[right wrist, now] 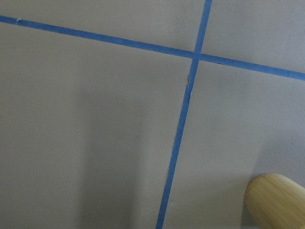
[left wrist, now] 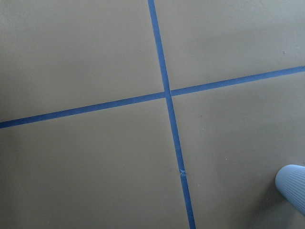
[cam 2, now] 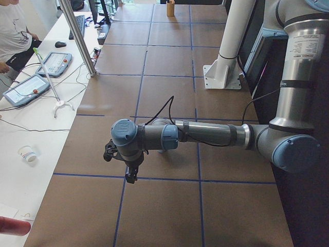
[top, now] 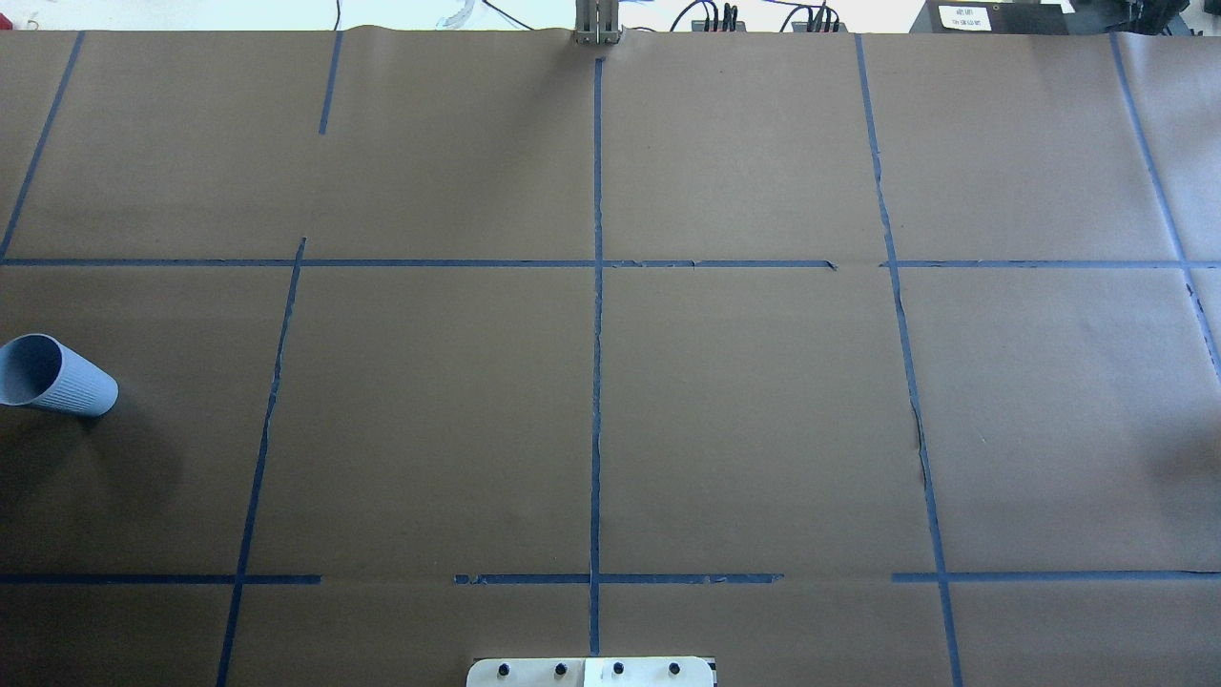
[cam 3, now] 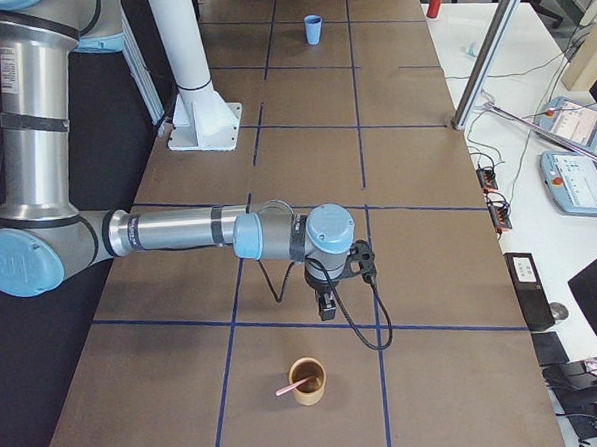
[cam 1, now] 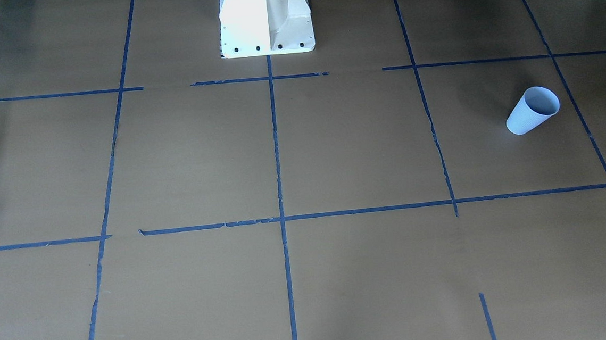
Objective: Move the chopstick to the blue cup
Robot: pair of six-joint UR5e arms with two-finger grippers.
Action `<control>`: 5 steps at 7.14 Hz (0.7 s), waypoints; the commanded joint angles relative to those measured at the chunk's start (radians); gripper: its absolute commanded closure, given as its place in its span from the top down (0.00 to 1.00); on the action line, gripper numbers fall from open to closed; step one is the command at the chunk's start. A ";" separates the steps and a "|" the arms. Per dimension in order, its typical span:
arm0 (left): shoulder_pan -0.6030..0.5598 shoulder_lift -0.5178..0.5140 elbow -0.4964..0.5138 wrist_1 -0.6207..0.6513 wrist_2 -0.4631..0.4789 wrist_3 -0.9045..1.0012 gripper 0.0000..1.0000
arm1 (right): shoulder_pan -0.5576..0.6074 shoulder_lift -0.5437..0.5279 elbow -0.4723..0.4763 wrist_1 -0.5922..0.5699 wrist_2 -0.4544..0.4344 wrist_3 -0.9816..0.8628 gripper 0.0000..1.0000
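Note:
The pale blue ribbed cup (cam 1: pixel 532 110) stands upright near the table's end on my left side. It also shows in the overhead view (top: pixel 52 375), far off in the exterior right view (cam 3: pixel 313 28), and as an edge in the left wrist view (left wrist: pixel 293 188). A salmon-pink chopstick (cam 3: pixel 290 388) leans in a tan bamboo cup (cam 3: pixel 308 380) at the table's other end; the cup's edge shows in the right wrist view (right wrist: pixel 276 200). My left gripper (cam 2: pixel 130 175) and right gripper (cam 3: pixel 326 307) hang above the table. I cannot tell whether either is open or shut.
The white robot base (cam 1: pixel 266 20) stands at the middle of the robot's side of the table. Dark blue tape lines grid the brown table. A side bench holds teach pendants (cam 2: pixel 28 87) and cables, with a person (cam 2: pixel 13 31) beside it.

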 commanded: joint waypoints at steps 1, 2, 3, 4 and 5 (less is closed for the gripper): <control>0.006 0.016 -0.015 0.006 -0.002 -0.009 1.00 | 0.000 -0.003 -0.002 0.002 0.002 -0.004 1.00; 0.006 0.014 -0.011 0.014 0.004 -0.012 1.00 | 0.000 -0.003 -0.004 0.002 0.002 -0.008 1.00; 0.004 0.028 -0.024 0.008 -0.006 -0.011 1.00 | 0.000 -0.018 -0.006 0.000 0.005 -0.012 1.00; 0.007 0.020 -0.026 0.012 0.007 -0.014 1.00 | 0.000 -0.029 -0.004 0.002 0.008 -0.009 1.00; 0.007 0.013 -0.026 0.017 0.023 -0.015 1.00 | 0.000 -0.029 0.001 0.002 0.010 -0.008 1.00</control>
